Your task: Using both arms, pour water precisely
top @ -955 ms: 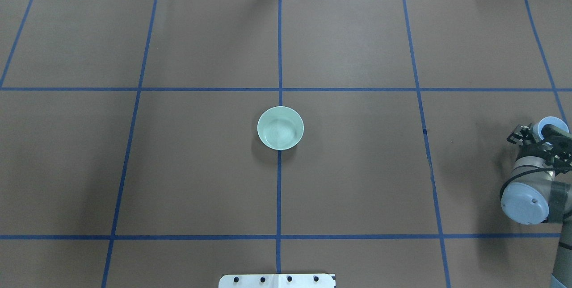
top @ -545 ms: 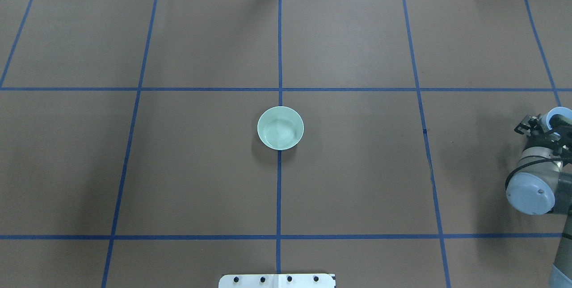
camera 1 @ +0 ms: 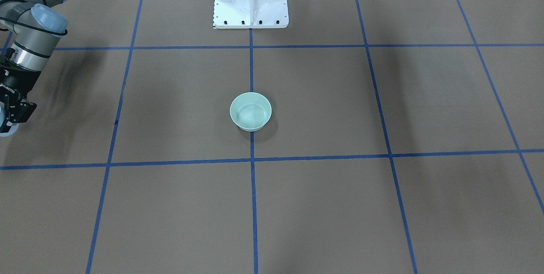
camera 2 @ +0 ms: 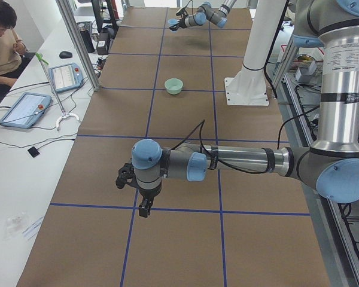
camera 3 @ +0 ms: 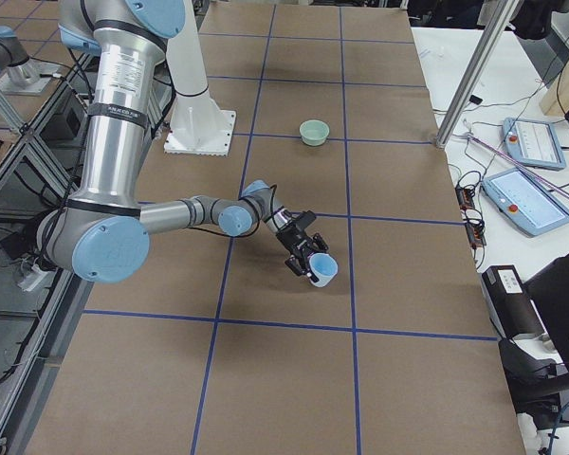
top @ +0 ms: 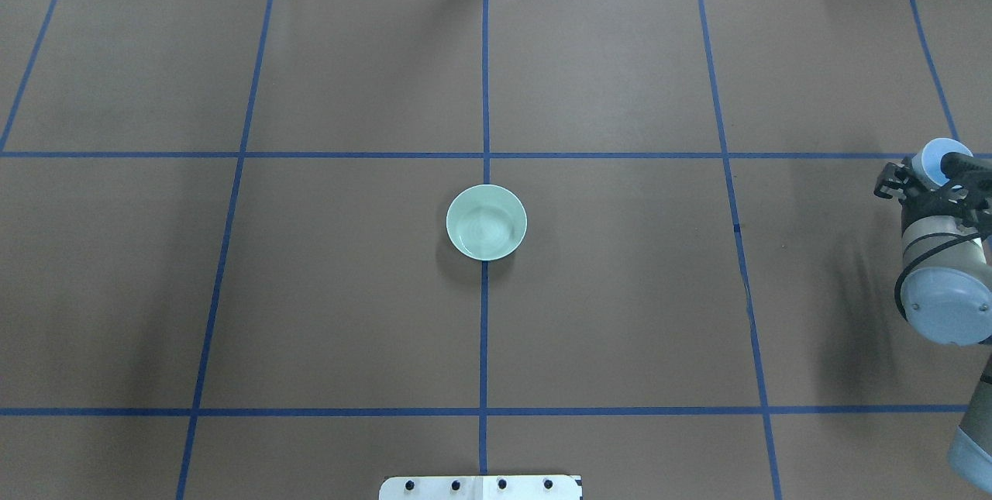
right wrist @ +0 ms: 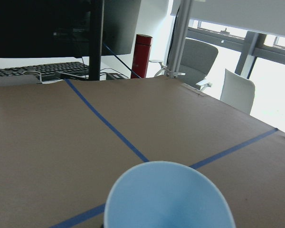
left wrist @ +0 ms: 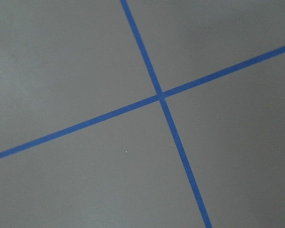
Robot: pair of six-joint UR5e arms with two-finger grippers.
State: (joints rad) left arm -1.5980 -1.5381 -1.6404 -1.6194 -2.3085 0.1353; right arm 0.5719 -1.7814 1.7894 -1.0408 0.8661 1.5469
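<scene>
Grips a light-blue cup in the right hand, clenched on its sides, out at the 3 o'clock edge of the desk in the overhead view. Carries it mouth up, long axis about vertical as seen from above; cannot tell from the side view whether its foot clears the desk. Finds the mint-green bowl at the middle of the desk, astride one of the blue tape lines, well apart from the cup and toward 9 o'clock from the right hand, a touch toward 8. Shows no water in the bowl; gives no readable liquid line inside the cup through the right wrist camera, so cannot say how much rides there. Catches the left hand only in the side view from the robot's left, low over the desk, far out toward 9 o'clock from the bowl and outside the overhead frame; cannot tell whether clenched or released. Judges the right hand the nearer to the bowl, and the only one seen with a vessel. Calls, most likely, for a level carry toward 9 o'clock, ending with the cup's lip just beside the bowl's 3 o'clock rim before any tilt; risks slopping on a quick sweep.
</scene>
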